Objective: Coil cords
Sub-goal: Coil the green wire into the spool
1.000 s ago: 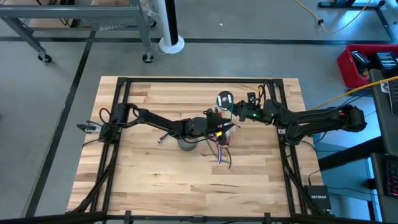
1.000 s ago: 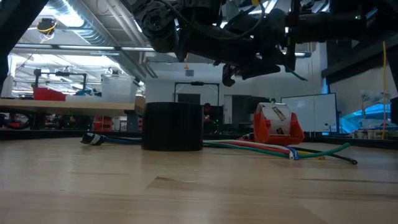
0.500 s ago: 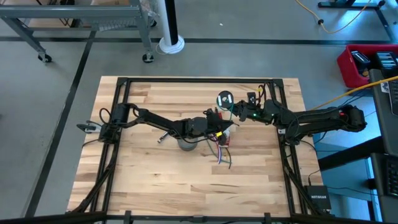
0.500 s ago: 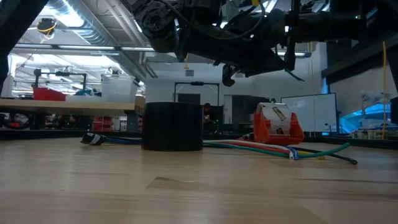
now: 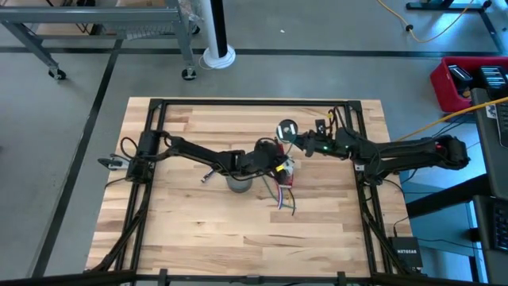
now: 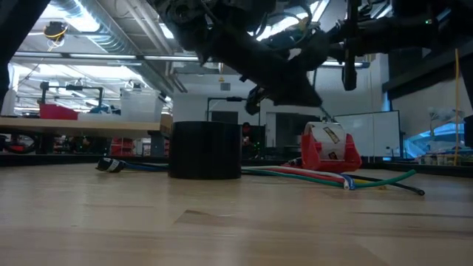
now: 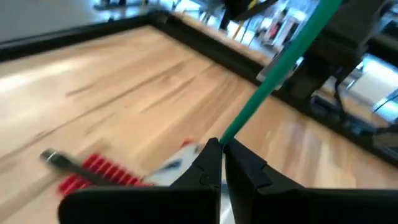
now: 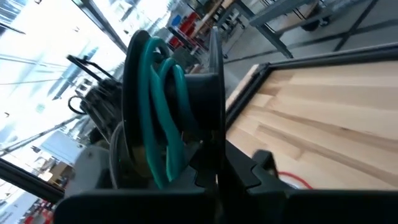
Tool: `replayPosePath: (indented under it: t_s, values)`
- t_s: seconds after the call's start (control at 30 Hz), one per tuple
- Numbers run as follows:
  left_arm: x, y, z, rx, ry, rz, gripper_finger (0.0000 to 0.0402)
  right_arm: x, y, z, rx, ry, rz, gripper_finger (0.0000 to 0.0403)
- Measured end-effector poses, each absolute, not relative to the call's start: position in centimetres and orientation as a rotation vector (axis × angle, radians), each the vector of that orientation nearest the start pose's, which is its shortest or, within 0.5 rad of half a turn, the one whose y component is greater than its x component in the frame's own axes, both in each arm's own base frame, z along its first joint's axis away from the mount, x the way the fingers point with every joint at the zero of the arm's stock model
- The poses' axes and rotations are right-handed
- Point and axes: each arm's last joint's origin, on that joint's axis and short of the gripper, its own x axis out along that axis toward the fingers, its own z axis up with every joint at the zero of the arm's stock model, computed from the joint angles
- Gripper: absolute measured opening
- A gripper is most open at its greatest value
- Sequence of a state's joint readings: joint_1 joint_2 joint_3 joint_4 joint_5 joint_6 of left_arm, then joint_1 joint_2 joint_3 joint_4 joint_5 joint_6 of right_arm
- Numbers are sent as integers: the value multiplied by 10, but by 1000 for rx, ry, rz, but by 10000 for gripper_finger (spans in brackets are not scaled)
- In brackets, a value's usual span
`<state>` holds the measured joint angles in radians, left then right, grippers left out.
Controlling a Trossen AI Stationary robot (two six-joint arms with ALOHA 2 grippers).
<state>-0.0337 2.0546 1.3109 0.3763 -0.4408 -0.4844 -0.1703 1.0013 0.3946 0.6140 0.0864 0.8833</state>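
Observation:
A round bundle of green cord (image 8: 165, 118) is wound on a dark reel (image 5: 286, 129) above the table's far middle. My right gripper (image 8: 214, 165) is shut on it, coming in from the right (image 5: 306, 146). A green strand (image 7: 273, 81) runs from the bundle to my left gripper (image 7: 221, 146), which is shut on it just in front of and below the reel (image 5: 279, 161). More cords, red, green and dark (image 5: 283, 195), lie loose on the wood below both grippers (image 6: 347, 179). My left gripper pinches the green strand (image 7: 231, 133) between its two fingertips. The strand leaves the fingers in a straight, taut line toward the reel, clear of the table. My right gripper pinches a thin dark plate of the reel (image 8: 215, 134) between its shut fingers, roughly level from the table's right. The reel and its green windings are lifted clear of the table.
A black roll (image 5: 238, 183) stands on the table under my left arm (image 6: 205, 150). A red tape dispenser (image 6: 330, 148) sits beside the loose cords. A cord end with a plug (image 5: 205, 176) lies to the left. The black frame (image 5: 159, 107) borders the table.
My left gripper has turned and tipped its front downward in place, above the loose cords. The reel in my right gripper has kept its place.

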Motion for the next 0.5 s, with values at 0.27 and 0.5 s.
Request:
replayPosePath:
  t_s: [0.27,0.5]
  values:
    - [423,-4,207,-355,468,540,0,194,-33,234,880,16,-206,3]
    - [403,12,228,-326,546,615,0,184,-31,223,881,180,-249,3]
